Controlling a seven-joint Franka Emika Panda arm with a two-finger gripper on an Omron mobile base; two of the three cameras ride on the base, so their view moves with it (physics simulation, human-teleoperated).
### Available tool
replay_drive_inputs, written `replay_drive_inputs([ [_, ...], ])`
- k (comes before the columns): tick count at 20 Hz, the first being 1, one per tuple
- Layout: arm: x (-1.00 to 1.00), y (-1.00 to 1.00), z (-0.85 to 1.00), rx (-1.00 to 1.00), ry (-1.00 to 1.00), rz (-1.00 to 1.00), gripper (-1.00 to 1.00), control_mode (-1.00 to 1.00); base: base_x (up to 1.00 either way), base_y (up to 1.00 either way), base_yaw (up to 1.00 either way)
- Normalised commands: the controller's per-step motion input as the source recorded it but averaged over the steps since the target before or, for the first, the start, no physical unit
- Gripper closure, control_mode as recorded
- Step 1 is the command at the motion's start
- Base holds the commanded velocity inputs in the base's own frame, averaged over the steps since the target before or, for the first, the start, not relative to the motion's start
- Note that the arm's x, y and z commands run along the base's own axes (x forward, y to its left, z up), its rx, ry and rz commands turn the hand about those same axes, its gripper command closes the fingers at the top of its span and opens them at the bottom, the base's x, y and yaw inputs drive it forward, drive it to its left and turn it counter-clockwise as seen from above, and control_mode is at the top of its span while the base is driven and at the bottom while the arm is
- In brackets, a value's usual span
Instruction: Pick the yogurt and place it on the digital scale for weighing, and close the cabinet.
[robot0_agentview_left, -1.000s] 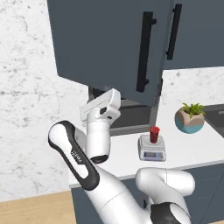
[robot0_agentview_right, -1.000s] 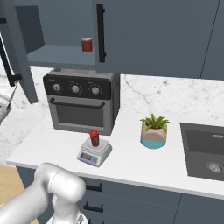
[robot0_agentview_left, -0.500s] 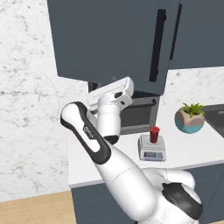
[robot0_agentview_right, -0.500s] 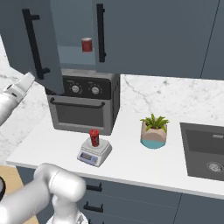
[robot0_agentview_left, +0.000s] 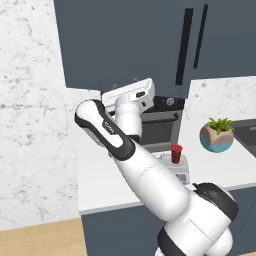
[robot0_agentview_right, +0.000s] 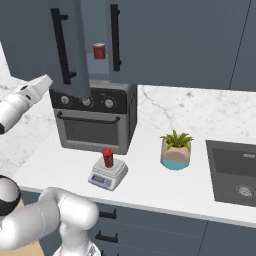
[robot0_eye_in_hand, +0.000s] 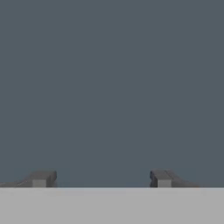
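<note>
Moved: the cabinet (robot0_agentview_right: 150, 40) door (robot0_agentview_right: 67, 47) has swung most of the way shut since a second ago, and the arm has risen from beside the toaster oven (robot0_agentview_right: 95, 117) to press against the door's outer face.
Door: not fully closed; in the right base view it stands a little ajar, leaving a narrow gap just left of the second black handle (robot0_agentview_right: 115, 37).
Gap: a red can (robot0_agentview_right: 99, 51) with pale rims sits on the shelf inside, visible through that opening above the toaster oven.
Claw: the claw (robot0_eye_in_hand: 101, 179) has its two dark fingertips (robot0_eye_in_hand: 41, 178) spread well apart with nothing between them; flat slate-grey door surface lies straight ahead, so it looks set to push with the hand, not to grasp.
Arm: in the left base view the hand (robot0_agentview_left: 131, 95) sits just above the toaster oven, up against the lower part of the door, a sensible spot for shoving it home.
Yogurt: the yogurt (robot0_agentview_right: 107, 157) stands upright on the digital scale (robot0_agentview_right: 107, 175), in front of the toaster oven on the counter (robot0_agentview_right: 150, 177); that half of the job looks done.
Scale: its display panel faces the counter's front edge.
Bystander: a potted plant (robot0_agentview_right: 176, 150) stands to the right of the toaster oven, well clear of the door's swing.
Remaining: by my reading, a last short push to seat the door flush.
</note>
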Motion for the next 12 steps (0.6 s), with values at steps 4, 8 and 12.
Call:
replay_drive_inputs([
  [4,0.97,0.0,0.0,0.07,0.01,-0.07,-1.0,-1.0,0.0,0.0,0.0],
  [8,0.94,0.0,0.0,0.01,-0.04,-0.06,-1.0,-1.0,0.0,0.0,0.0],
  [12,0.66,0.0,0.01,0.0,-0.16,-0.08,-1.0,-1.0,0.0,0.0,0.0],
])
